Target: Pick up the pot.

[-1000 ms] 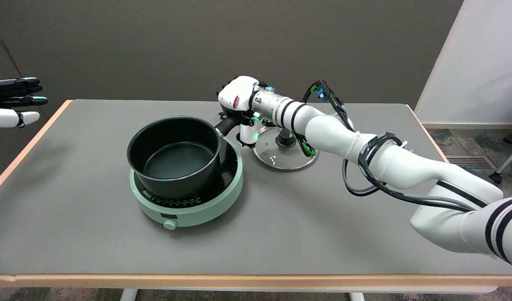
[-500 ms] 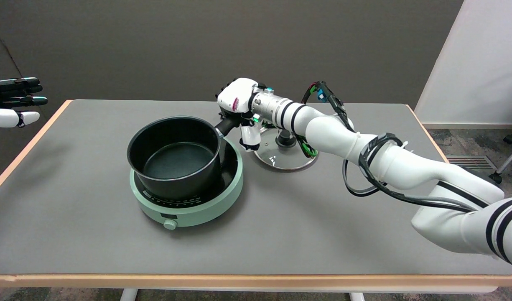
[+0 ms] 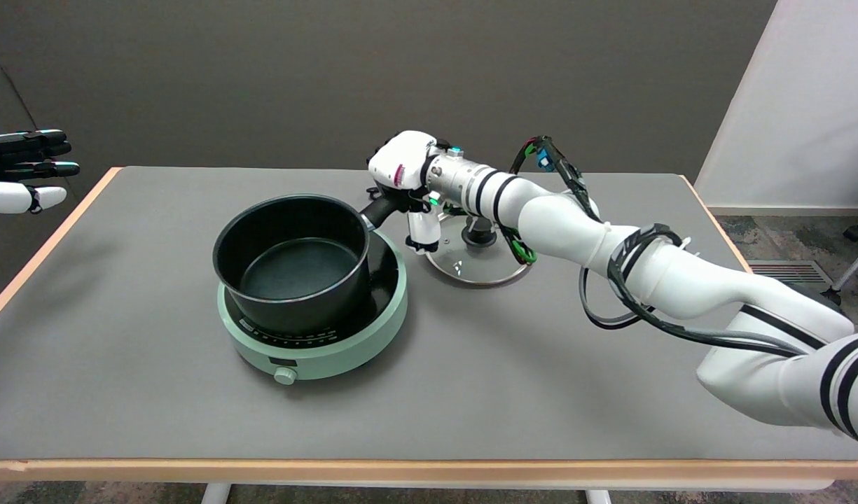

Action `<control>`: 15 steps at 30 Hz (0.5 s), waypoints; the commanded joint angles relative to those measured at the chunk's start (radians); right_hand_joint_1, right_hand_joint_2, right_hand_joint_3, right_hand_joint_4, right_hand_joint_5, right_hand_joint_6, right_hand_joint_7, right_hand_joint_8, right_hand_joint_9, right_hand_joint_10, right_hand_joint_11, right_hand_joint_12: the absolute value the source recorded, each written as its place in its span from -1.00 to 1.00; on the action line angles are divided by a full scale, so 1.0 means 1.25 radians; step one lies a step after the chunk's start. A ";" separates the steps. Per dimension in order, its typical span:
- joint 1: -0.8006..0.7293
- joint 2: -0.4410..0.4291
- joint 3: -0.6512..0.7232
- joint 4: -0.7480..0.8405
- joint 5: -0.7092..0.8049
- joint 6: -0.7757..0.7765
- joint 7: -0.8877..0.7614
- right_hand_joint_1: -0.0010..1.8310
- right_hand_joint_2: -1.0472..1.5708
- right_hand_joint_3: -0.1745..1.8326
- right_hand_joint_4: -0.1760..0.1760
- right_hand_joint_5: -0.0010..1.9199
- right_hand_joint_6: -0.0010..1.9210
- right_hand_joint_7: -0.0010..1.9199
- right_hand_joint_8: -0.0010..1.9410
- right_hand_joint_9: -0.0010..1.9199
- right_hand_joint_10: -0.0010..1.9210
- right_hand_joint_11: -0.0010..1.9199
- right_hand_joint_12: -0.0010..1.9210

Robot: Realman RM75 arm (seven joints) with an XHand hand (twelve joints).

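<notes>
A black pot (image 3: 292, 262) sits upright and empty on a pale green induction cooker (image 3: 316, 350), left of the table's middle. Its black handle (image 3: 381, 209) points to the back right. My right hand (image 3: 404, 175) hovers over the outer end of that handle, palm down, so the handle's tip is hidden beneath it. The thumb (image 3: 423, 234) hangs straight down on the near side of the handle and is not wrapped around it. The other fingers are hidden behind the hand.
A glass lid (image 3: 479, 260) with a black knob lies flat on the table just right of the cooker, under my forearm. The idle left hand (image 3: 19, 171) hangs in the air at the upper left. The grey table top (image 3: 471, 378) has an orange edge.
My right hand has shifted a little to the right. The thumb now hangs lower. The pot has not moved.
</notes>
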 commanded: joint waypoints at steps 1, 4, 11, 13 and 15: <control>-0.007 0.024 0.005 0.031 0.004 0.000 0.002 0.16 -0.39 0.53 -0.70 0.58 0.57 0.58 0.56 0.58 0.57 0.58 0.57; -0.009 0.028 0.006 0.038 0.004 0.004 0.002 0.17 -0.40 0.41 -0.66 0.59 0.59 0.59 0.57 0.59 0.59 0.59 0.59; -0.014 0.031 0.013 0.052 0.004 0.005 0.002 0.17 -0.40 0.32 -0.61 0.62 0.62 0.62 0.61 0.62 0.62 0.62 0.62; -0.015 0.032 0.013 0.056 0.004 0.005 0.002 0.17 -0.33 0.31 -0.59 0.65 0.65 0.65 0.63 0.65 0.65 0.65 0.65; -0.015 0.032 0.013 0.059 0.004 0.006 0.002 0.17 -0.29 0.29 -0.58 0.66 0.66 0.66 0.64 0.66 0.66 0.66 0.66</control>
